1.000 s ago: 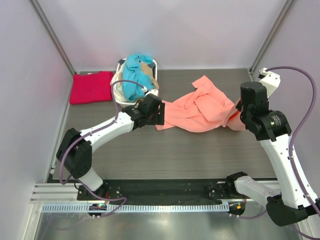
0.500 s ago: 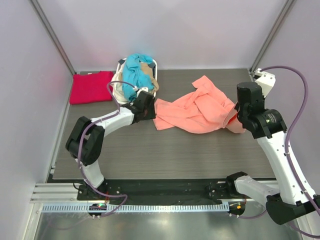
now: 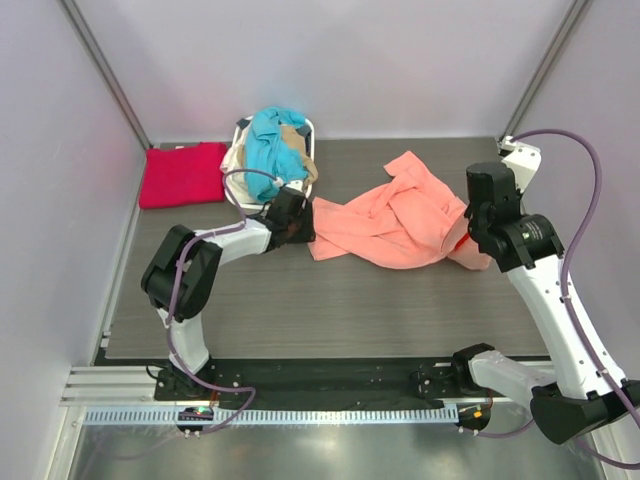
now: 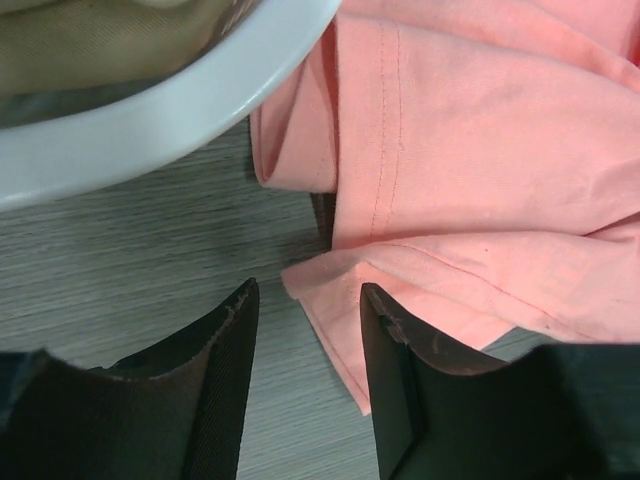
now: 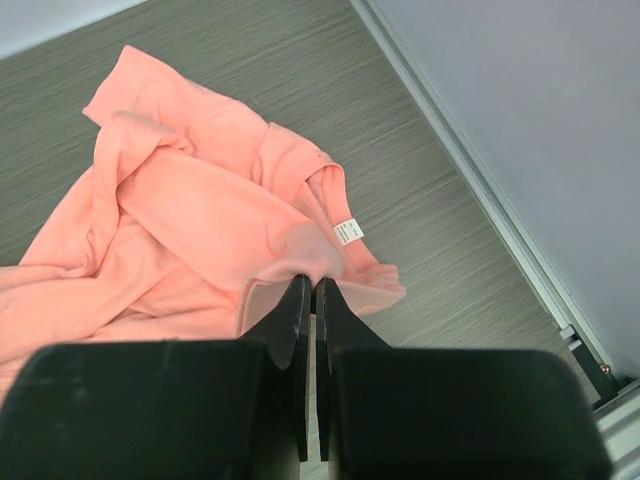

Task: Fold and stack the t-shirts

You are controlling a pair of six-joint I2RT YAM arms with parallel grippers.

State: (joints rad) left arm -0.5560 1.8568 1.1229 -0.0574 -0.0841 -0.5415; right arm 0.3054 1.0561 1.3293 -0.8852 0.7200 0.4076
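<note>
Crumpled salmon-pink soft cloth t-shirt [image 3: 400, 215] lying mid-right on the dark wood-grain surface [image 3: 330, 300]. Right pincer [image 5: 308, 285] clamped on a fold near the collar label; left pincer [image 4: 305, 300] apart, straddling a hem corner. Limp, light cloth likely sags; best taken at hems and corners

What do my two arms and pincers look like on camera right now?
Both the left arm and right arm have white links joined by bulky black joints, each trailed by a thin purple cable. The left pincer and right pincer have flat, matte black fingers tapering to blunt tips; no markings visible.
</note>
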